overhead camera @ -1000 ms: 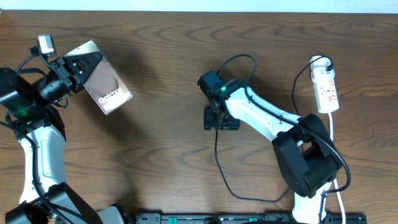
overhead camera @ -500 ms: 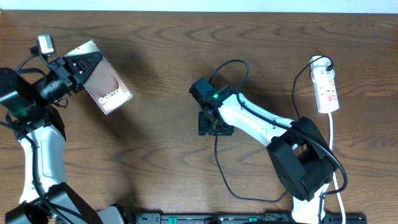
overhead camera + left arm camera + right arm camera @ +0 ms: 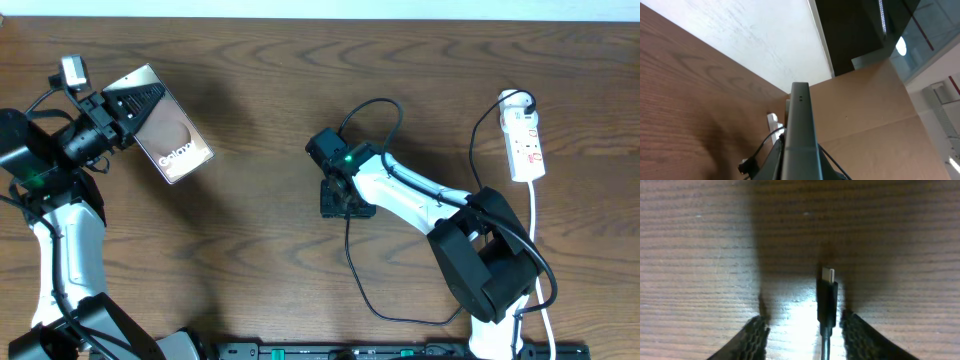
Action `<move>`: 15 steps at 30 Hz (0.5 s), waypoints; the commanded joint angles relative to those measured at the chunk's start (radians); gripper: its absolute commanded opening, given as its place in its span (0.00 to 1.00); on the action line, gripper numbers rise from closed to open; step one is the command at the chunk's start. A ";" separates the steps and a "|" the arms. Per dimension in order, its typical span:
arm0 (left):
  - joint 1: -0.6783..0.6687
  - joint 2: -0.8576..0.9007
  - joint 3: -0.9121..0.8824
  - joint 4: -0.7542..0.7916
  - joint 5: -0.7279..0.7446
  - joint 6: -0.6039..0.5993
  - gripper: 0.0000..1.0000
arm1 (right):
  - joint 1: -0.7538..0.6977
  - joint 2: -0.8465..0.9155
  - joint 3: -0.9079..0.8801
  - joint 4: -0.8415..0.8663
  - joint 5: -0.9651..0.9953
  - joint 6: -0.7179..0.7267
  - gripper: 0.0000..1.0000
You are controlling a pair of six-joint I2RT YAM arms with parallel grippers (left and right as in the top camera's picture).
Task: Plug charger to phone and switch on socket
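Observation:
My left gripper (image 3: 135,100) is shut on one end of the phone (image 3: 176,147) and holds it tilted above the table's left side. In the left wrist view the phone (image 3: 800,130) shows edge-on as a grey bar rising from my left gripper (image 3: 797,172). The charger (image 3: 349,262) is a thin black cable on the table. Its plug tip (image 3: 827,291) lies between the fingers of my open right gripper (image 3: 807,332), nearer the right finger (image 3: 860,336) and touching neither. From overhead my right gripper (image 3: 346,200) stands mid-table over that tip. The socket (image 3: 526,142) lies far right.
The socket's white cord (image 3: 535,230) runs down the right edge toward the right arm's base (image 3: 495,270). A black cable (image 3: 378,102) loops behind the right wrist. A black rail (image 3: 400,350) lines the front edge.
My right gripper has slid a little to the left over the cable tip and its jaws have narrowed. The left arm and the phone have not moved.

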State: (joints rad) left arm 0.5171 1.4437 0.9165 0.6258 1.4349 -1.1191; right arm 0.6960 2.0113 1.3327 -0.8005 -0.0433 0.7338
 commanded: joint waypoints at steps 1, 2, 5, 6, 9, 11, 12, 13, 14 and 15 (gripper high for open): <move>0.003 -0.013 0.010 0.008 0.017 0.000 0.08 | -0.003 0.005 -0.014 0.008 0.016 0.014 0.35; 0.003 -0.013 0.010 0.008 0.017 0.000 0.07 | -0.003 0.005 -0.014 0.008 0.016 0.014 0.31; 0.003 -0.013 0.010 0.008 0.017 0.000 0.07 | -0.003 0.005 -0.014 0.008 0.015 0.014 0.19; 0.003 -0.013 0.010 0.008 0.017 0.000 0.07 | -0.003 0.005 -0.014 0.008 0.015 0.014 0.14; 0.003 -0.013 0.010 0.008 0.017 0.000 0.08 | -0.003 0.005 -0.014 0.008 0.015 0.014 0.03; 0.003 -0.013 0.010 0.008 0.017 0.000 0.07 | -0.003 0.005 -0.014 0.010 0.015 0.014 0.01; 0.003 -0.013 0.010 0.008 0.017 0.000 0.07 | -0.003 0.005 -0.014 0.011 0.015 0.014 0.01; 0.003 -0.013 0.010 0.008 0.017 0.000 0.07 | -0.003 0.005 -0.014 0.014 0.015 0.014 0.01; 0.003 -0.013 0.010 0.008 0.017 0.000 0.07 | -0.003 0.005 -0.014 0.017 0.015 0.014 0.01; 0.003 -0.013 0.010 0.008 0.017 0.000 0.08 | -0.005 0.005 -0.014 0.022 0.015 0.013 0.01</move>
State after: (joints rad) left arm 0.5171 1.4437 0.9165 0.6258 1.4349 -1.1191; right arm 0.6960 2.0113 1.3277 -0.7879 -0.0441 0.7471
